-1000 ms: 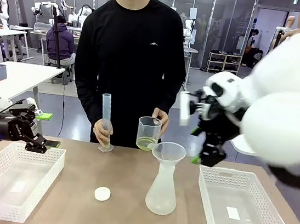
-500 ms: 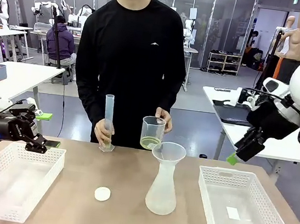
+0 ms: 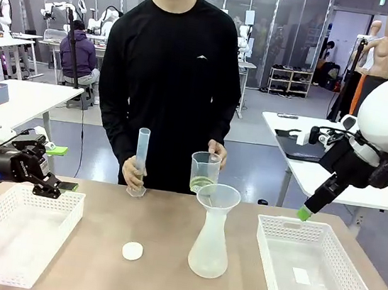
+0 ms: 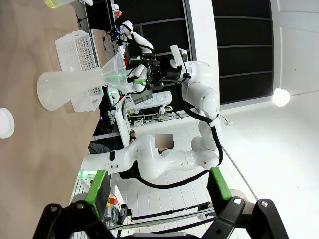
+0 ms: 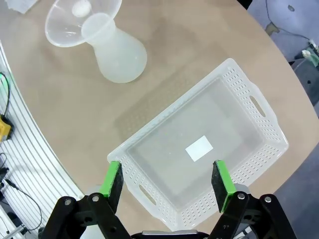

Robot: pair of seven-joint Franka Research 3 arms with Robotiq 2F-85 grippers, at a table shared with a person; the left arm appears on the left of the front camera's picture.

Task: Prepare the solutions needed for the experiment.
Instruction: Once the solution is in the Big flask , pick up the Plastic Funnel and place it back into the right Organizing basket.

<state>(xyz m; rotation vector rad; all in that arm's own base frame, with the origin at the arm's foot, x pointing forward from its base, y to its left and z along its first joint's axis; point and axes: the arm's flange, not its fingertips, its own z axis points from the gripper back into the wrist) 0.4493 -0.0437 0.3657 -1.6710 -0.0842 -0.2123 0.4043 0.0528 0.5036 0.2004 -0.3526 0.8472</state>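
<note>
Across the table, a hand (image 3: 216,152) had raised the beaker (image 3: 205,169) of solution (image 3: 201,186) beside the funnel (image 3: 218,196), ready to pour, after the right gripper (image 5: 167,181) swung clear over a basket (image 3: 269,259), its jaws gaping empty like those of the left gripper (image 3: 62,168).

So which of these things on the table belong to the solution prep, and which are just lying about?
In the job: beaker holding the pale yellow-green solution; graduated cylinder; funnel; flask.
Lying about for now: white cap; left basket; right basket.
</note>
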